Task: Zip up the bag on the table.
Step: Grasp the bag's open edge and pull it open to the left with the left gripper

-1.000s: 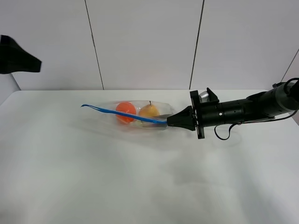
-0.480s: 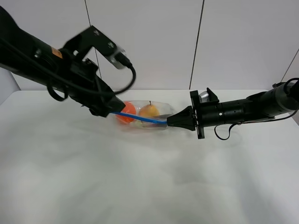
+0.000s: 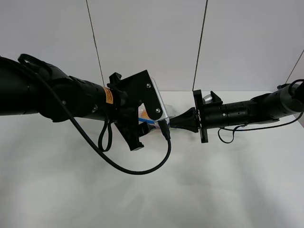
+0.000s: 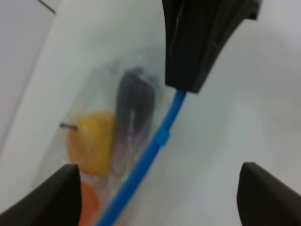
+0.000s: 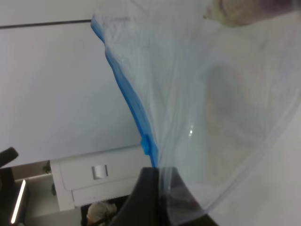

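We are starting at the right end effector point(image 3: 174, 122), and its fingers are clamping tight together on the end of the bag point(image 4: 108, 136), right where the blue zipper strip point(image 4: 150, 150) is running out. From the left wrist camera we are seeing that black tip biting the strip. The small blue slider point(image 4: 162, 138) is sitting on the strip just beside the pinch.

Over to the left end effector point(image 4: 159, 165): its fingers point(image 4: 66, 193) are standing wide apart, gripping nothing, and the strip is running between them. We cannot tell whether they are touching the plastic.

Moving outward, the bag is lying on the white bench point(image 3: 213, 190), toward the far side near the middle, stretching from the right arm's tip under the left arm. Through the clear film we are making out a yellow fruit point(image 4: 91, 141), a dark purple piece point(image 4: 134, 113) beside it and an orange one point(image 4: 87, 205). From high up, the left arm is covering most of the bag.
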Available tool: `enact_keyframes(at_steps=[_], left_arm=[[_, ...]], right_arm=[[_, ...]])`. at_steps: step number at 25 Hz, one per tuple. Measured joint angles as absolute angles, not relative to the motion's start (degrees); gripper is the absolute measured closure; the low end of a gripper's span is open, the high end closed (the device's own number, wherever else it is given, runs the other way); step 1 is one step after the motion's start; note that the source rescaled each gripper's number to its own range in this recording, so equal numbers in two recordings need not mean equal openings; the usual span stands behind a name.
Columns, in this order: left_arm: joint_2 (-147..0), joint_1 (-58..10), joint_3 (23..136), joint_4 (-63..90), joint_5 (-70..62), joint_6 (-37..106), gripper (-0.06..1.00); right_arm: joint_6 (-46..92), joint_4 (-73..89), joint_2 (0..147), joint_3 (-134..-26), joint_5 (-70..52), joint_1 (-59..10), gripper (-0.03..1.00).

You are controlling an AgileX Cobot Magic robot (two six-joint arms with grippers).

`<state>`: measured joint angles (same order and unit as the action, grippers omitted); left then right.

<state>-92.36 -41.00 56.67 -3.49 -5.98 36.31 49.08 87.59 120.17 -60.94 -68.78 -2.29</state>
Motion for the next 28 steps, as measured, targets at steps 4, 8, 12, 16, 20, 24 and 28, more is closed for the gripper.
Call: enact_keyframes(at_steps=[4, 8, 12, 16, 20, 24, 28], left_arm=[[-94.52, -41.00, 56.54, -4.80, 0.52, 38.15, 0.01], [-98.23, -41.00, 56.49, -4.98, 6.16, 39.03, 0.01], [-100.86, -41.00, 56.28, -5.03, 9.95, 39.29, 0.01], [-101.96, -41.00, 56.28, -5.07, 14.55, 40.72, 0.01], [-104.63, -41.00, 56.28, -5.07, 18.39, 43.97, 0.01], [-107.05, -41.00, 56.28, -4.89, 19.99, 47.95, 0.06], [-107.38, -40.95, 56.28, -2.16, 20.66, 49.77, 0.23]], right_arm=[[47.94, 88.35, 120.17, -60.94, -68.78, -2.29, 0.97], [46.95, 89.90, 120.17, -60.94, -68.80, -2.29, 0.97], [46.03, 92.55, 120.17, -60.94, -68.85, -2.29, 0.97], [45.84, 93.02, 120.17, -60.94, -68.96, -2.29, 0.97], [45.79, 93.01, 120.17, -60.94, -68.96, -2.29, 0.97], [45.79, 93.07, 120.17, -60.94, -68.96, -2.29, 0.97], [45.79, 93.07, 120.17, -60.94, -69.02, -2.29, 0.97]])
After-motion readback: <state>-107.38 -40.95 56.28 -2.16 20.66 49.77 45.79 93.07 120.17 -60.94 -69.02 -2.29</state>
